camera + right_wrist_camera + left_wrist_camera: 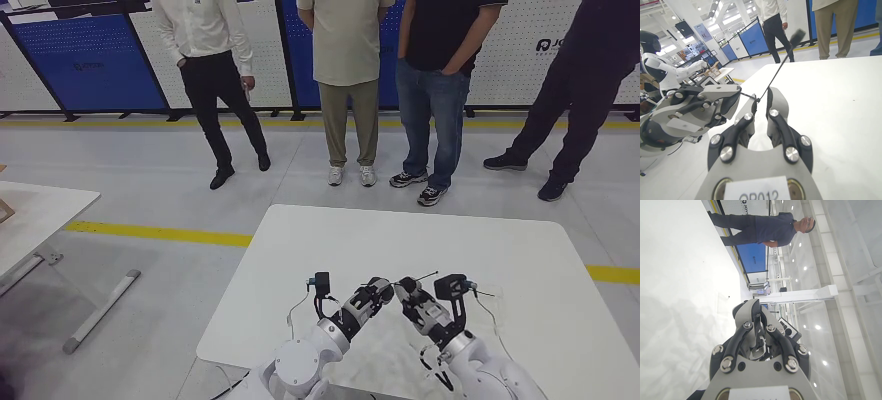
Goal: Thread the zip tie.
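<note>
A thin black zip tie (780, 66) is held in the air above the white table (400, 240). One end runs into my left gripper (737, 94), which is shut on it; the left wrist view shows the fingers (753, 309) pressed together. From a small kink the strap rises steeply past my right gripper (762, 93) to a thicker end. The right gripper's fingers stand a little apart, and the tie crosses the narrow gap between them. In the top view the left gripper (383, 290) and right gripper (403, 288) meet tip to tip over about the middle of the table, the zip tie (428, 275) poking out beyond.
The table (829, 94) stretches bare to the far side and to the right. A second white table (40, 215) stands off to the left across the floor. A white humanoid robot (657, 64) stands at a bench in the room behind.
</note>
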You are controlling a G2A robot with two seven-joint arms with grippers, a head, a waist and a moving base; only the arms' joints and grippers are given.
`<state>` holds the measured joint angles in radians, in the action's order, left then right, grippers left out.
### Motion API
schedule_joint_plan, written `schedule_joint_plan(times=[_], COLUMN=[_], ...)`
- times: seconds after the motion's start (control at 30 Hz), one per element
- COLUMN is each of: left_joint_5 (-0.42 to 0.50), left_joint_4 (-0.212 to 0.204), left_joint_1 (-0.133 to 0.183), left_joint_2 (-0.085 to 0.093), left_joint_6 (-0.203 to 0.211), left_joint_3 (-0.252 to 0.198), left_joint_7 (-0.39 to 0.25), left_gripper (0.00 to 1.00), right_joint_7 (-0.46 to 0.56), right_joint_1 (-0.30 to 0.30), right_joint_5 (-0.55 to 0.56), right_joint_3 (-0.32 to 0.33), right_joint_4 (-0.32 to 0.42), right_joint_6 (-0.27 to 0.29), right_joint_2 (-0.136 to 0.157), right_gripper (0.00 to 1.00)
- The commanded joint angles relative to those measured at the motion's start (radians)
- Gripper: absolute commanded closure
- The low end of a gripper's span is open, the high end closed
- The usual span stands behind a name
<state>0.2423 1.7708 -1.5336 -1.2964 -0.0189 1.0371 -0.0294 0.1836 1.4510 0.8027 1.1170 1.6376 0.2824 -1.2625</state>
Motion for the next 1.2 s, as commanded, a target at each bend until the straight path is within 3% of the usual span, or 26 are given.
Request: schedule_joint_plan(times=[0.0, 0.1, 1.17], left_joint_5=[0.000, 0.000, 0.000], left_joint_4=[0.000, 0.000, 0.000], left_joint_1=[0.000, 0.000, 0.000], left_joint_2=[0.000, 0.000, 0.000], left_joint_6=[0.000, 0.000, 0.000], left_joint_3=[0.000, 0.000, 0.000], left_joint_7=[0.000, 0.000, 0.000], left_gripper=[1.00, 1.00, 1.00], right_joint_7=[0.001, 0.001, 0.023], right_joint_1=[-0.004, -0.009, -0.035], right_joint_5=[-0.001, -0.002, 0.001], right_joint_3=[-0.003, -0.006, -0.038], right_joint_4=[-0.004, -0.008, -0.079], right_joint_6=[0.000, -0.001, -0.001], right_joint_2=[-0.001, -0.002, -0.007], right_gripper=[0.96, 1.00, 1.00])
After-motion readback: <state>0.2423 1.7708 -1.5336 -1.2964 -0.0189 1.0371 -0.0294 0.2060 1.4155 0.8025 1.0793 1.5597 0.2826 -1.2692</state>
